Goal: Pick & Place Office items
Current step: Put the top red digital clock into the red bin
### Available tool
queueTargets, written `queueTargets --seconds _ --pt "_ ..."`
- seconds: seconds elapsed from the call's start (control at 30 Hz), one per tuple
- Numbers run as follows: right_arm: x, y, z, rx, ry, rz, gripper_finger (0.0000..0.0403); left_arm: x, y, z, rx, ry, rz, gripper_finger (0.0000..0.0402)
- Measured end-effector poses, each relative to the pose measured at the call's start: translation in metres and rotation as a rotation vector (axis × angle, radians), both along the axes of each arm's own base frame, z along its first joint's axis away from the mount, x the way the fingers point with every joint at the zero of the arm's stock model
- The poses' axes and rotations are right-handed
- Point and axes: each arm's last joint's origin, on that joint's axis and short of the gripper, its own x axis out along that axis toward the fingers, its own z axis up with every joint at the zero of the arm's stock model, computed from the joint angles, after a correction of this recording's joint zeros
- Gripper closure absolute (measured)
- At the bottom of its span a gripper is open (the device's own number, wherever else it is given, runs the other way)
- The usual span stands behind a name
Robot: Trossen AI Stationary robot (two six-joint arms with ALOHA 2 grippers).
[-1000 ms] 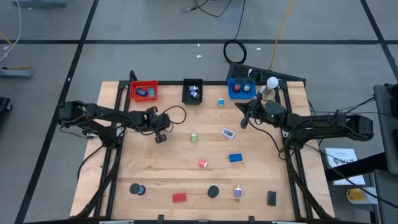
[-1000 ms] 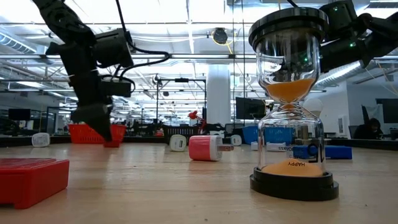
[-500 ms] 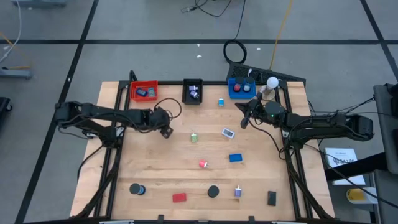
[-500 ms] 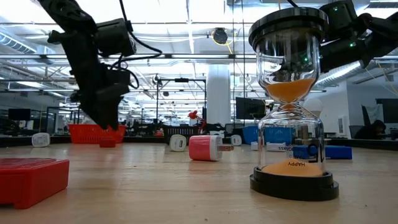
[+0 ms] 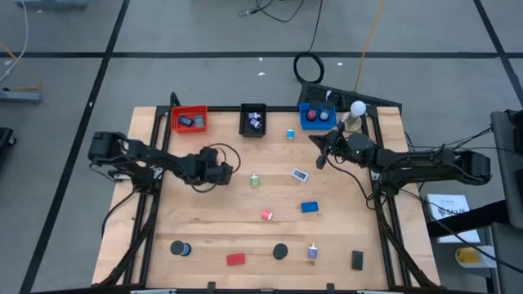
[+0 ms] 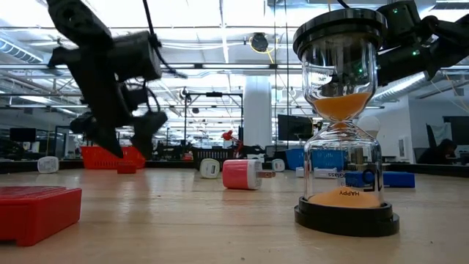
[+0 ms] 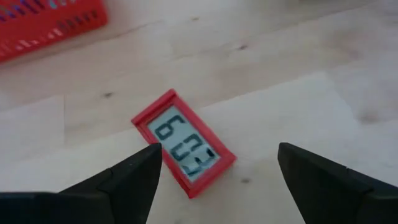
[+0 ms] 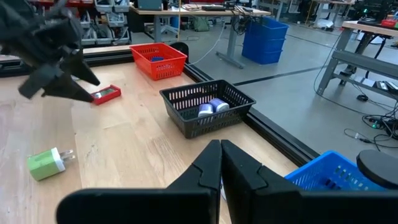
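Left gripper [image 7: 214, 165]: we see it spread wide over red timer [image 7: 183, 150] | right gripper [image 8: 221, 163]: clenched, idle by blue tray [image 5: 311, 118]

Under my dark left claw [image 7: 214, 180]: red-framed clock [image 7: 183, 151], grey display, dark digits. Pale wood table [image 5: 245, 212]. Beyond the clock: red tray [image 5: 189, 119], black mesh tray [image 8: 206, 109], blue tray [image 5: 317, 117]. Green plug [image 8: 47, 163] with white face. Hourglass [image 6: 346, 117]: orange sand, black caps.
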Motion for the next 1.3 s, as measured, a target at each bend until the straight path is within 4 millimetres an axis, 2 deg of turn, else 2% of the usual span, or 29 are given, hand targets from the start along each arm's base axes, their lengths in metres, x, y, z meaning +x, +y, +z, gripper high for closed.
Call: queueTargets --seconds 0.17,0.3,0.4,0.67,0.8,0.87,1.03,1.13,1.3 --pt "0.000 0.000 0.000 0.001 0.003 0.000 0.0399 0.002 0.000 -0.020 0.016 0.036 0.064 0.0073" --pt "0.000 0.000 0.000 0.001 0.003 0.000 0.0399 0.004 0.000 -0.028 0.034 0.052 0.076 0.0081" --pt "0.000 0.000 0.000 0.000 0.003 0.000 0.0399 0.003 -0.002 -0.029 0.036 0.067 0.060 0.0110" --pt "0.000 0.000 0.000 0.000 0.004 0.000 0.0399 0.000 -0.011 -0.026 0.019 0.133 -0.037 0.0233" --pt "0.000 0.000 0.000 0.001 0.004 0.000 0.0399 -0.003 -0.012 -0.026 0.017 0.170 -0.040 0.0237" --pt "0.000 0.000 0.000 0.001 0.004 0.001 0.0399 -0.003 -0.011 -0.026 0.012 0.173 -0.038 0.0222" --pt "0.000 0.000 0.000 0.001 0.003 0.000 0.0399 -0.005 -0.008 -0.026 0.011 0.187 -0.025 0.0118" --pt "0.000 0.000 0.000 0.001 0.003 0.000 0.0399 -0.005 -0.004 -0.026 -0.001 0.178 0.002 0.0070" --pt "0.000 0.000 0.000 0.001 0.004 0.000 0.0399 -0.003 0.004 -0.026 -0.029 0.117 0.071 0.0053"
